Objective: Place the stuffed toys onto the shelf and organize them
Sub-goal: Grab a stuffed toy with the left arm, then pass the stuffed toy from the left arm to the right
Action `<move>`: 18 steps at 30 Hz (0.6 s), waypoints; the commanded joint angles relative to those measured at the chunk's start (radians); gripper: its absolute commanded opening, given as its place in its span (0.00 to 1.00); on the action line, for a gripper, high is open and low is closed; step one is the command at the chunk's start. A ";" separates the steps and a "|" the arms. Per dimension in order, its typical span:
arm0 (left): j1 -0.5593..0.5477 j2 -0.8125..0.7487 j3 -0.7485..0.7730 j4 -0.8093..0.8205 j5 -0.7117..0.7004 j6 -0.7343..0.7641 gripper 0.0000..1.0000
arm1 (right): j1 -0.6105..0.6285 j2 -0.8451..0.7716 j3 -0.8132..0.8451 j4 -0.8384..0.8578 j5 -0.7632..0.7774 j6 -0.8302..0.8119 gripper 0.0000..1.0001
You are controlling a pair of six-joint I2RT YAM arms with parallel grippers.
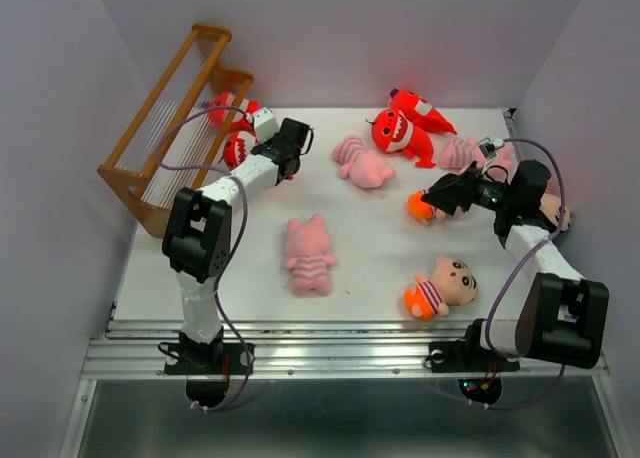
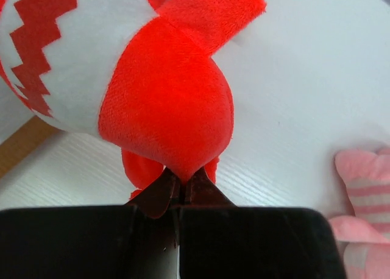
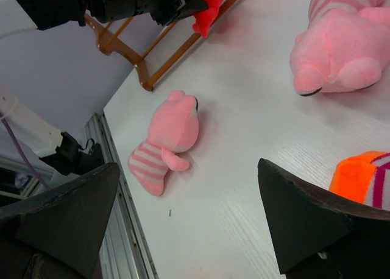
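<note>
Found both arms bolted side by side at the near table edge, bases nearer than the shelf and to its right. Noted left arm upright from its base, bent at the elbow, forearm slanting away and rightward, wrist turned toward the table's far side. Recorded left gripper just beside the shelf, pinched tight on a fold of the red monster toy, fingertips almost meeting. Noted right arm on the side opposite the shelf, bent at the elbow, wrist aimed leftward toward the shelf. Recorded right gripper well apart from the shelf, spread wide, with nothing held between.
</note>
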 commanded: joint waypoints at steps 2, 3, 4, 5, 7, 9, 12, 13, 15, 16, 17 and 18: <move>-0.070 -0.068 -0.006 0.011 0.060 -0.019 0.00 | 0.026 -0.023 0.095 -0.248 -0.027 -0.246 1.00; -0.102 -0.078 0.005 0.011 0.064 -0.023 0.00 | 0.041 -0.019 0.106 -0.287 -0.024 -0.312 1.00; -0.119 -0.085 0.011 0.011 0.076 -0.024 0.00 | 0.062 -0.013 0.118 -0.360 -0.021 -0.343 1.00; -0.139 -0.098 0.020 0.008 0.086 -0.030 0.00 | 0.116 -0.005 0.150 -0.408 -0.022 -0.383 1.00; -0.199 -0.102 0.057 0.000 0.104 -0.041 0.00 | 0.179 0.023 0.201 -0.609 -0.009 -0.565 1.00; -0.237 -0.099 0.100 -0.022 0.133 -0.052 0.00 | 0.252 0.032 0.243 -0.669 0.057 -0.638 1.00; -0.300 -0.110 0.110 -0.006 0.205 -0.041 0.00 | 0.262 0.029 0.237 -0.615 0.160 -0.574 1.00; -0.315 -0.122 0.097 0.015 0.231 -0.005 0.00 | 0.262 0.026 0.234 -0.602 0.197 -0.528 1.00; -0.355 -0.177 0.016 0.127 0.310 0.052 0.00 | 0.262 0.009 0.226 -0.551 0.298 -0.470 1.00; -0.369 -0.200 -0.057 0.163 0.333 0.107 0.00 | 0.262 0.001 0.217 -0.520 0.333 -0.402 1.00; -0.381 -0.248 -0.096 0.198 0.354 0.134 0.00 | 0.262 -0.014 0.215 -0.510 0.366 -0.377 1.00; -0.406 -0.269 -0.129 0.242 0.354 0.151 0.00 | 0.262 -0.023 0.218 -0.508 0.439 -0.342 1.00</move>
